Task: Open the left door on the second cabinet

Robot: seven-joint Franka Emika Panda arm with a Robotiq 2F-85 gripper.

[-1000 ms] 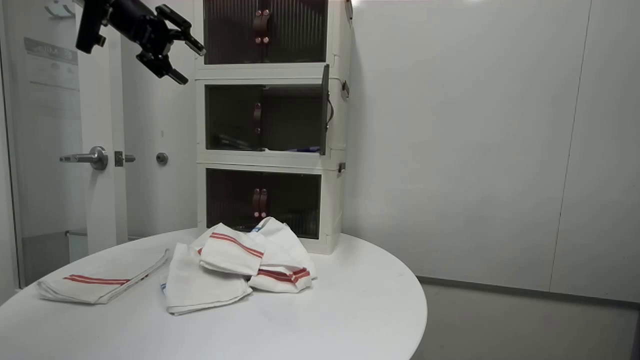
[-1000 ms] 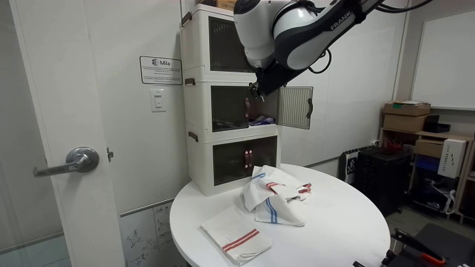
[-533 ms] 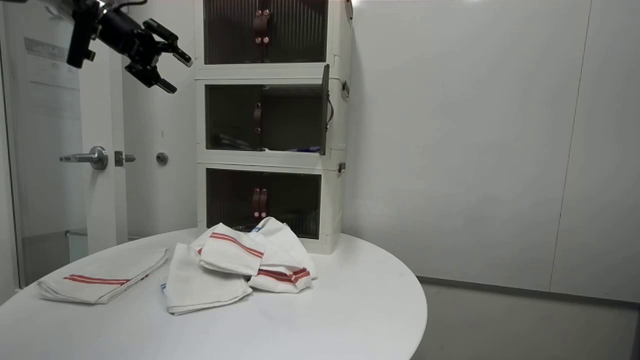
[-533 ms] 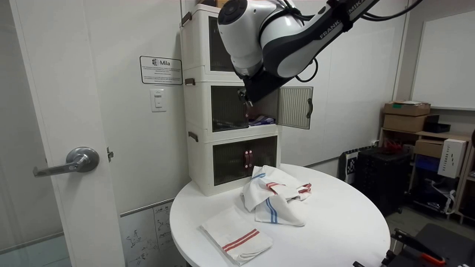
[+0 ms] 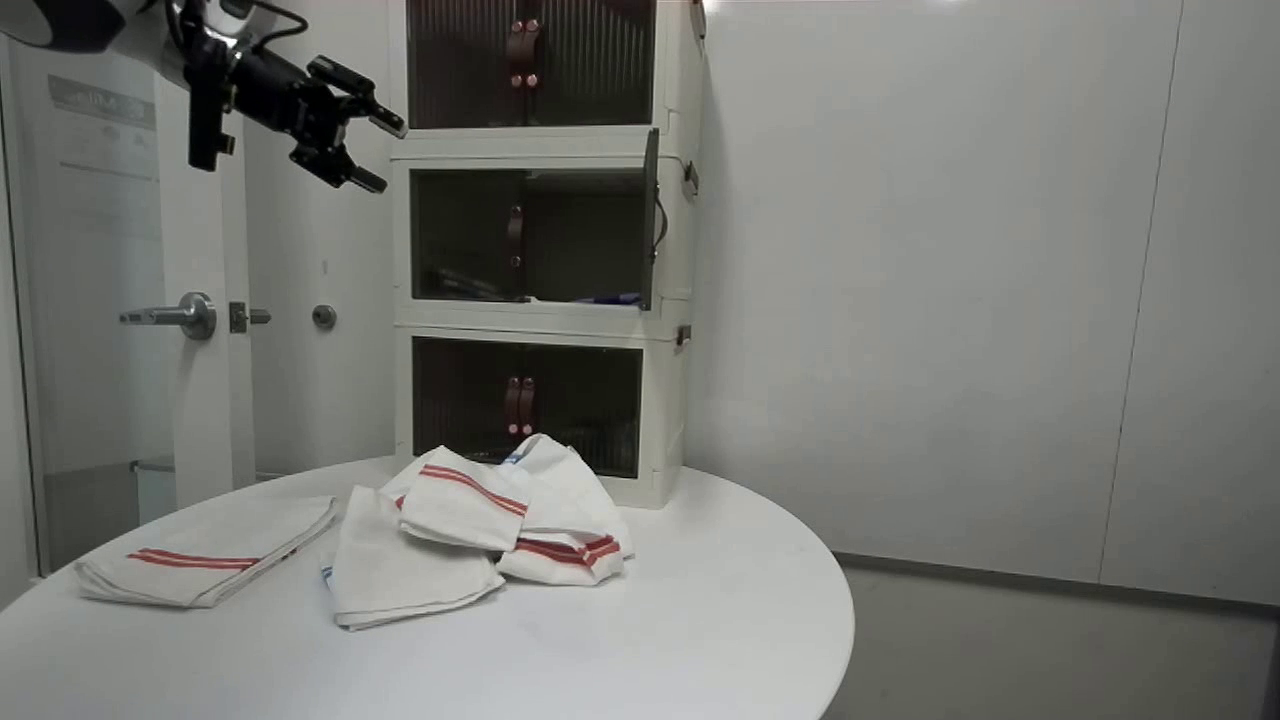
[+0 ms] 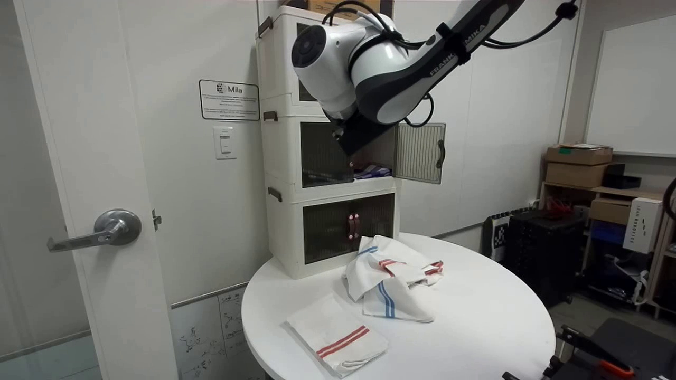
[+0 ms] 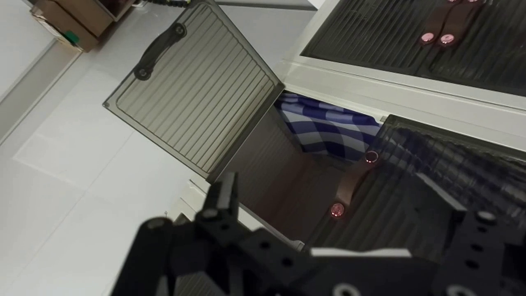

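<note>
- In an exterior view my arm (image 6: 383, 84) has come left and lower over the past second, carrying the tool (image 5: 389, 157) along; the white towels (image 5: 410, 565) on the bench (image 5: 700, 600) lie as they did.
- The second cabinet (image 5: 540, 316), which I take to be the middle unit: its front is half exposed, but that is not the half I was asked for. I'd put the job at the approach stage, with the actual opening yet to start.
- The right door (image 6: 421, 153): swung well out, showing a checked cloth (image 7: 328, 127) inside. It doesn't count toward this task; I'd only want to keep clear of it.
- The left door (image 5: 462, 225): my target, and it sits closed in the cabinet front in both exterior views. My wrist view looks turned over, so there it shows on the right. I see no sign of it standing ajar.
- The tool: released, fingers (image 7: 224, 195) spread wide and holding nothing, hanging in the air apart from the door.
- The strap handle (image 7: 350, 186) on the left door: ungripped, framed between my fingers in the wrist view, though how far ahead of them it lies I can't judge. What's left, as I see it: close in, take the strap, pull the door outward, then let go.
</note>
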